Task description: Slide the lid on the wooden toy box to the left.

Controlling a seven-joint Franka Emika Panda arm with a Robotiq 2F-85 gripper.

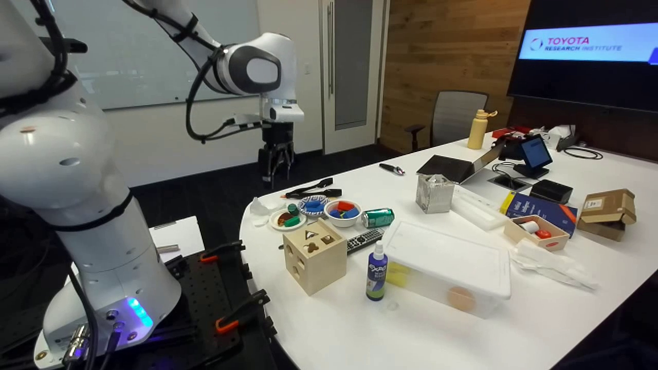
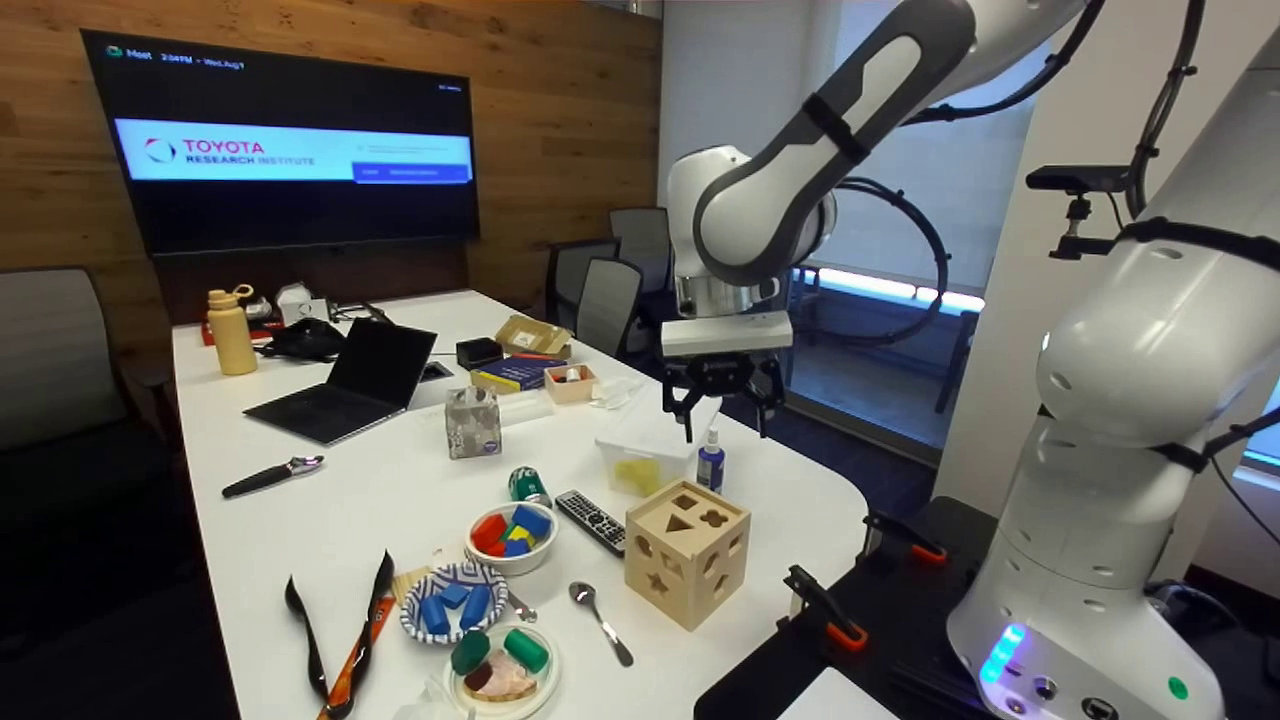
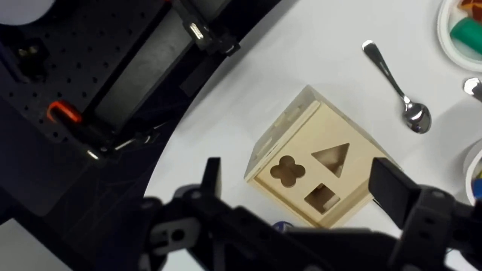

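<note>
Wrist view: end effector [image 3: 299,180] parted, empty, lid [image 3: 340,130] below.
Probably light, stiff wood; likely best taken by its triangular cut-out [image 3: 334,159].

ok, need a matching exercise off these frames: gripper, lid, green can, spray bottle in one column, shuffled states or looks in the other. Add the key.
Things
1. gripper
2. lid
3. can
4. spray bottle

States or looks
A. pale wood, with triangle, square and clover cut-outs
B. blue-purple, standing upright
C. open, holding nothing
D. lying on its side

Pairs: 1-C, 2-A, 3-D, 4-B
</note>
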